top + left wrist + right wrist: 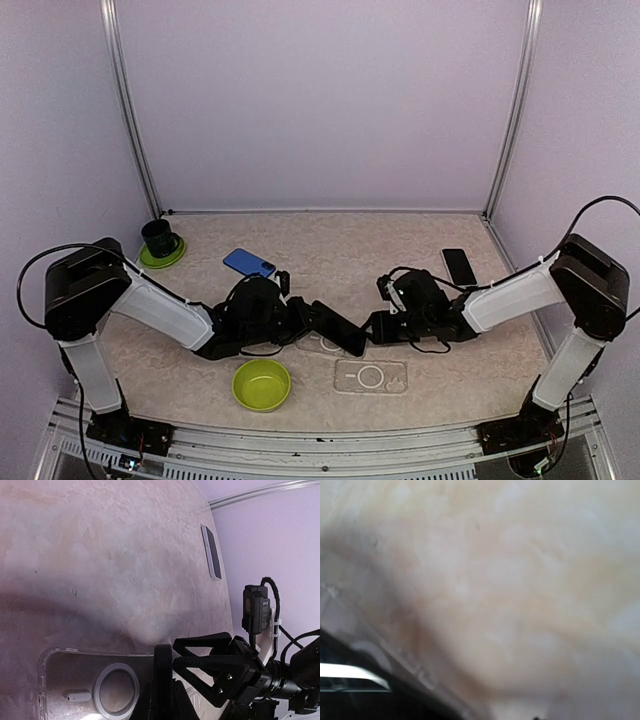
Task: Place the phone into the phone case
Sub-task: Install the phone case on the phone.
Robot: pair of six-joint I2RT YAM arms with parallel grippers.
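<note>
A black phone (338, 332) stands on edge over the middle of the table, and my left gripper (316, 322) is shut on it. In the left wrist view the phone (163, 672) shows edge-on between my left gripper's (170, 702) dark fingers. A clear phone case (95, 680) with a white ring lies flat just under and beside it (322, 346). My right gripper (373, 326) sits at the phone's other side. Its two fingers (205, 667) are slightly parted, with their tips next to the phone. The right wrist view is blurred and shows only table, a dark edge and part of a clear case.
A second clear case (370, 377) lies nearer the front edge, with a green bowl (262, 384) to its left. A blue phone (249, 263) and a black cup on a green saucer (160, 240) are at back left. Another black phone (459, 266) is at back right.
</note>
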